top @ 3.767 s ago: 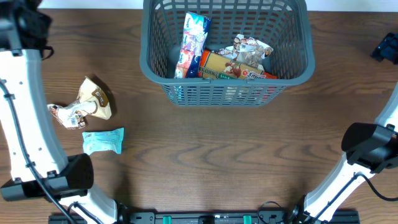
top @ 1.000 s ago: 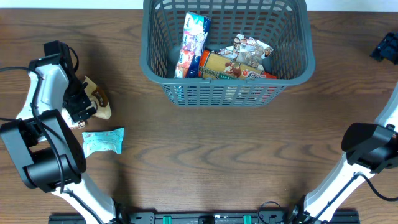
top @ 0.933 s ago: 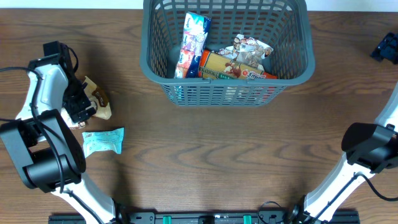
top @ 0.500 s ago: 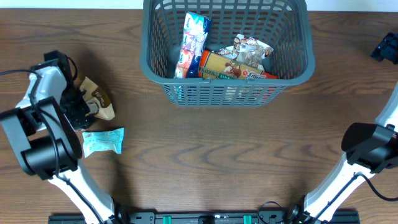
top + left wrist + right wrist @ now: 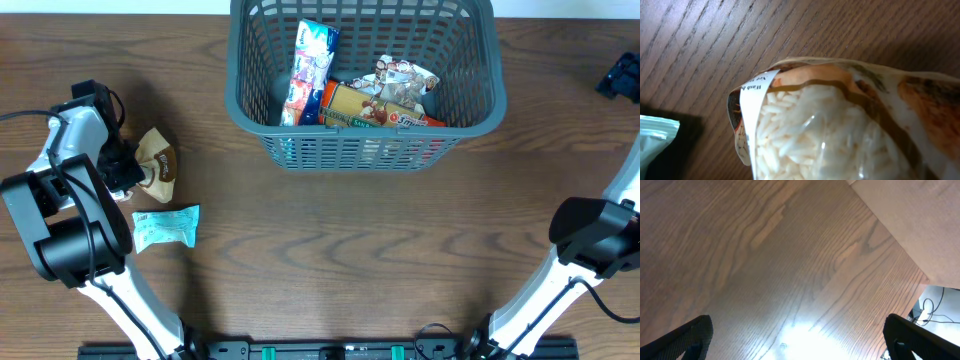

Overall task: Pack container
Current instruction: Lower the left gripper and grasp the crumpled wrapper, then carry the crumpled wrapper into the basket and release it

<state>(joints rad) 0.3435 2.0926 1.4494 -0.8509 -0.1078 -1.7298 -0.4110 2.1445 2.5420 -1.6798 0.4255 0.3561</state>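
The container (image 5: 340, 150), a dark grey lattice basket, stands at the back middle of the table and holds several snack packets (image 5: 310, 70). At the far left lies a tan rice packet (image 5: 157, 162), and my left gripper (image 5: 122, 172) is shut on its left end. The left wrist view is filled by that rice packet (image 5: 840, 125) with its clear window of grains; the fingers themselves are hidden there. My right gripper (image 5: 800, 340) hangs open over bare wood at the far right (image 5: 620, 80), with nothing between its fingers (image 5: 690, 337).
A pale teal packet (image 5: 166, 226) lies flat just in front of the rice packet, with its corner at the lower left of the left wrist view (image 5: 652, 145). The table's right edge (image 5: 890, 235) runs close to the right gripper.
My left gripper has shut on the rice packet, which is now bunched up and drawn slightly left. The right arm has not moved.
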